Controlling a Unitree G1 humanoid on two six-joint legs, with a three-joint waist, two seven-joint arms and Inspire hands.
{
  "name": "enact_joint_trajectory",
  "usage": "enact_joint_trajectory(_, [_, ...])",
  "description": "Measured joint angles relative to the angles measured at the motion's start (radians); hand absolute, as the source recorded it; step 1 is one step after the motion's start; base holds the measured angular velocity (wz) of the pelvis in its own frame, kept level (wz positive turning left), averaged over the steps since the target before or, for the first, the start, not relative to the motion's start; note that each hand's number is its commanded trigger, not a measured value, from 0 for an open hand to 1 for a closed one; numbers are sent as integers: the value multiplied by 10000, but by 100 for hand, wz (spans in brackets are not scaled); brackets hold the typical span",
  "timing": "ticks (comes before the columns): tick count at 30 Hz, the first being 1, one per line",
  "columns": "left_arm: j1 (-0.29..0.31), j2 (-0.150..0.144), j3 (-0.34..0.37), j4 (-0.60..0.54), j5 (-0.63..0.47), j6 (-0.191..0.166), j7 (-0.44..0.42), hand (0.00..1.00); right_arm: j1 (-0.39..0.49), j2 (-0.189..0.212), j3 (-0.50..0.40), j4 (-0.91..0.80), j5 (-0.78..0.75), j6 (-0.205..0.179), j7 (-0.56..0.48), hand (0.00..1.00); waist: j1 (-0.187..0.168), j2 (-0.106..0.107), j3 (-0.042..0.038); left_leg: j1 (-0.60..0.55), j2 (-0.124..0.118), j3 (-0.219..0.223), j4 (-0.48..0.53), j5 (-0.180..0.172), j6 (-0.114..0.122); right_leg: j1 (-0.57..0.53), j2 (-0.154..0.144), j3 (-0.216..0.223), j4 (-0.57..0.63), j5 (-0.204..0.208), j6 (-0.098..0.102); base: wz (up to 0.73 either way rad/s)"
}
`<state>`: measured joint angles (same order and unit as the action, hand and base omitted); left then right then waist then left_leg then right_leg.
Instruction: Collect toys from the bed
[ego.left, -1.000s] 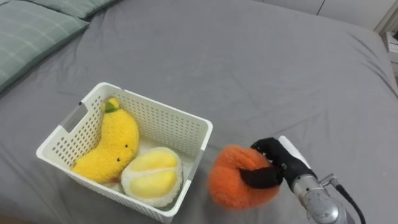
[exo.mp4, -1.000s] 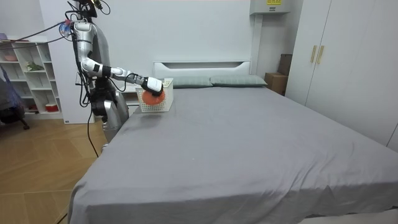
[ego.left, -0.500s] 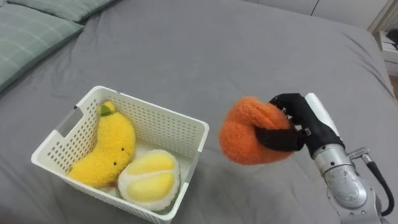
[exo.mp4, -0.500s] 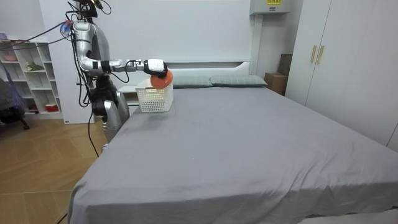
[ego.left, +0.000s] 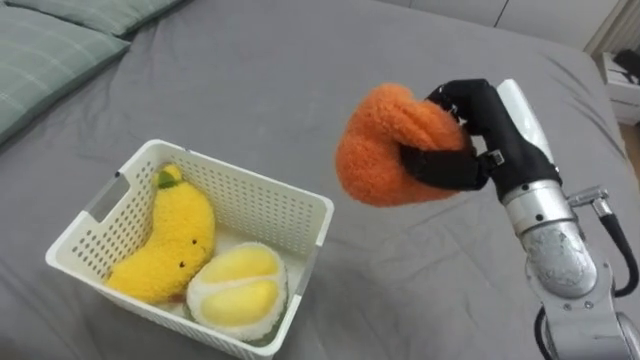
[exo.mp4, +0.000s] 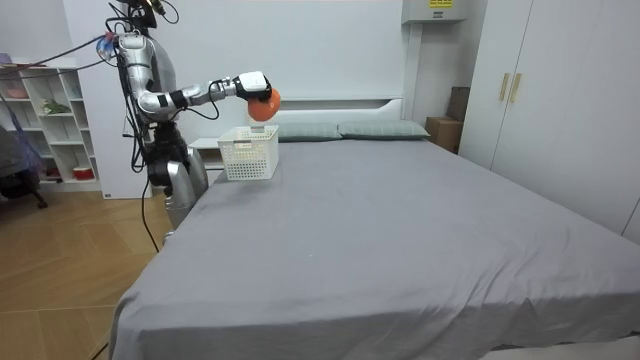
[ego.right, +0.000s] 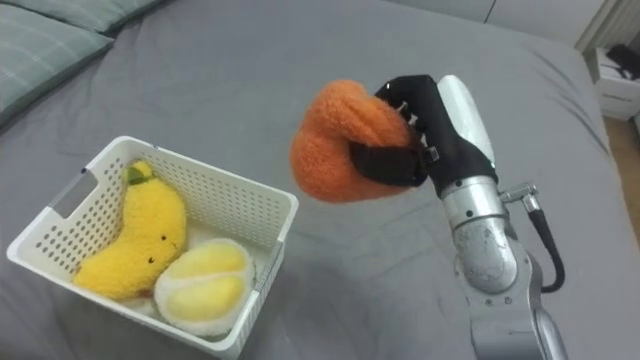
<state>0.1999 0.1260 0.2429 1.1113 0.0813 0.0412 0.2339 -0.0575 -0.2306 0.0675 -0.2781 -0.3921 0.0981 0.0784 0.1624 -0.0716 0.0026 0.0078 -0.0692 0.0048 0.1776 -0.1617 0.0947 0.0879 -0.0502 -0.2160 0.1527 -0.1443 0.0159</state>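
Note:
An orange plush toy (ego.left: 385, 147) hangs in the air above the grey bed, held by my right hand (ego.left: 478, 140), whose black fingers curl round it. It is to the right of and above the white slatted basket (ego.left: 275, 203). Inside the basket lie a yellow banana plush (ego.left: 170, 240) and a pale yellow round plush (ego.left: 238, 293). In the room view the orange plush toy (exo.mp4: 264, 101) is raised above the basket (exo.mp4: 249, 153) at the bed's head end. The right eye view shows my right hand (ego.right: 425, 130) on the orange toy (ego.right: 335, 155).
Green striped pillows (ego.left: 45, 60) lie at the upper left by the headboard. The grey bedspread (ego.left: 300, 90) stretches wide beyond the basket. A white shelf unit (exo.mp4: 45, 125) stands at the room view's left, wardrobes (exo.mp4: 540, 90) at its right.
My right hand has lifted the orange plush from low beside the basket's right end up into the air and slightly toward the basket. The basket and its two toys stayed put.

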Motion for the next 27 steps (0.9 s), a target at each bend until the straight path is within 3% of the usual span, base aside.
enact_joint_trajectory(6, [-154,44,-357,-55,209,59,-12,0,-840,14,657,-157,-36,134,27,100,140,-40,-25,-173,-43,-230,92,1,0,-38,-34,-325,-8,0,0,12])
enact_joint_trajectory(12, [-373,60,-607,-70,383,206,-111,0,-1213,13,1405,-572,-212,279,122,100,693,-62,-26,-165,-89,-376,101,17,22,-24,-85,-590,-22,-6,10,8])
enact_joint_trajectory(19, [-485,173,-624,-83,522,447,-332,0,-1365,238,2459,-571,-523,430,270,100,1182,-180,64,-342,-145,-638,144,20,27,-48,-86,-629,-28,-11,19,10])
enact_joint_trajectory(22, [-571,161,-634,-87,558,651,-427,0,-1513,310,2857,-445,-787,576,449,100,1438,-203,65,-385,-158,-693,201,18,27,-80,-97,-759,-24,-11,19,6])
enact_joint_trajectory(27, [-776,109,-645,-180,553,660,-402,0,-2019,374,3203,211,-917,573,459,100,1705,-230,67,-535,-179,-758,214,66,29,-188,-122,-880,-19,-10,19,6])
